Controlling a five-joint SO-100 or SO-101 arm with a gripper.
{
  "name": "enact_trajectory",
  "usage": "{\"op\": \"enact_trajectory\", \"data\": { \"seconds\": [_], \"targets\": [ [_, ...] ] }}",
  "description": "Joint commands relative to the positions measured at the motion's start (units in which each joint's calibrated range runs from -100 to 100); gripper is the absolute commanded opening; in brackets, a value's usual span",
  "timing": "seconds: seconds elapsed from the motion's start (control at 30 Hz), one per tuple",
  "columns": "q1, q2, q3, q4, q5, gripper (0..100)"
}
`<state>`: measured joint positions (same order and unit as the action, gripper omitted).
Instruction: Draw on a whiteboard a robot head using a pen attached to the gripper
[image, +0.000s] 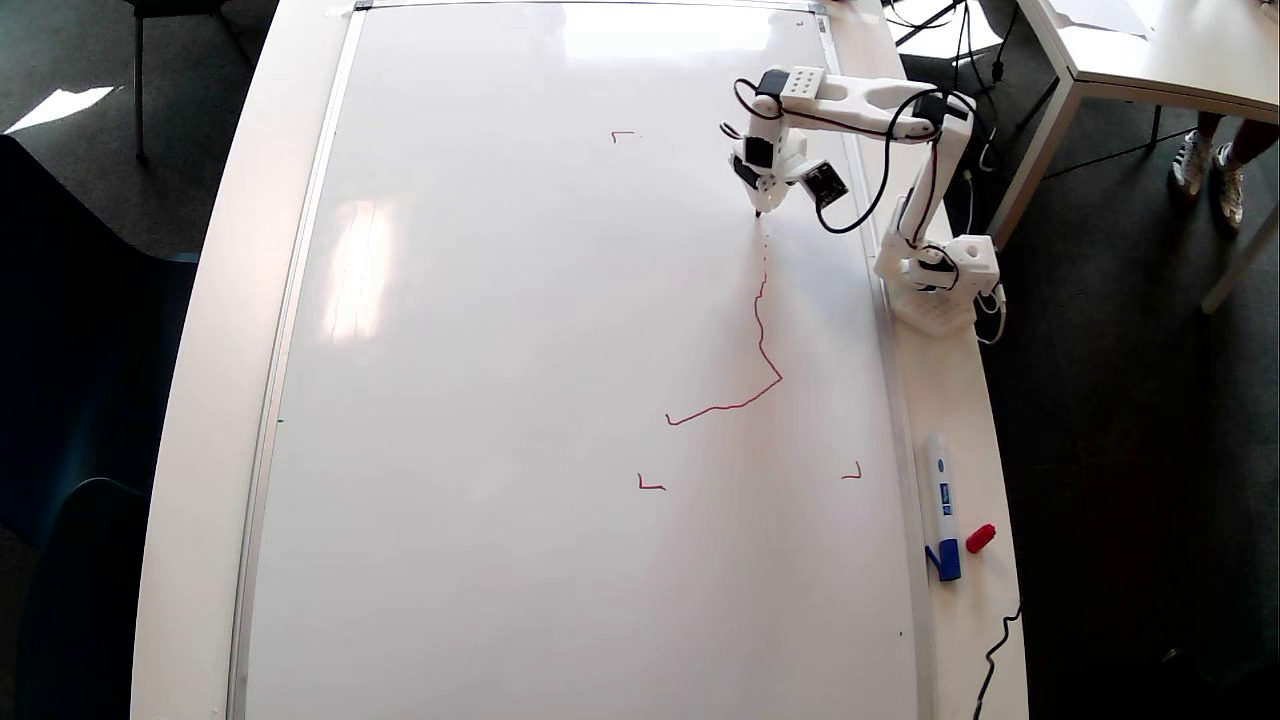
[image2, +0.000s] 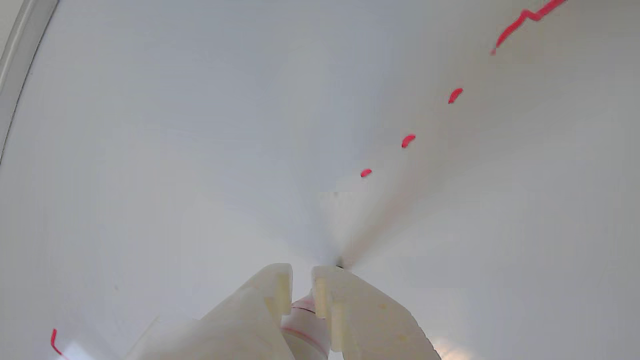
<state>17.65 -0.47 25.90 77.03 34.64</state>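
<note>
The whiteboard (image: 500, 350) covers most of the table in the overhead view, and on it the robot head (image: 760, 340) is only a wobbly red line running from the lower middle up the right side, breaking into dashes near the top. The gripper (image: 757, 205) stands at the upper right of the board, its two white fingers (image2: 272, 285) clamped on the pen (image2: 306, 325), whose tip hovers over the surface just past the last dash
</note>
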Motion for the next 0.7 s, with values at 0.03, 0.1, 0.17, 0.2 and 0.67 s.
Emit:
{"op": "enact_trajectory", "data": {
  "seconds": [0.03, 0.1, 0.17, 0.2, 0.67],
  "targets": [
    [-0.4, -1.3, 0.8, -0.1, 0.1, 1],
    [-0.6, -0.7, 0.7, -0.1, 0.1, 1],
    [-0.7, -0.5, 0.9, -1.1, 0.0, 1],
    [-0.7, -0.4, 1.4, -2.5, 0.0, 1],
    [-4.0, 6.8, -10.0, -7.5, -0.1, 1]
  ]
}}
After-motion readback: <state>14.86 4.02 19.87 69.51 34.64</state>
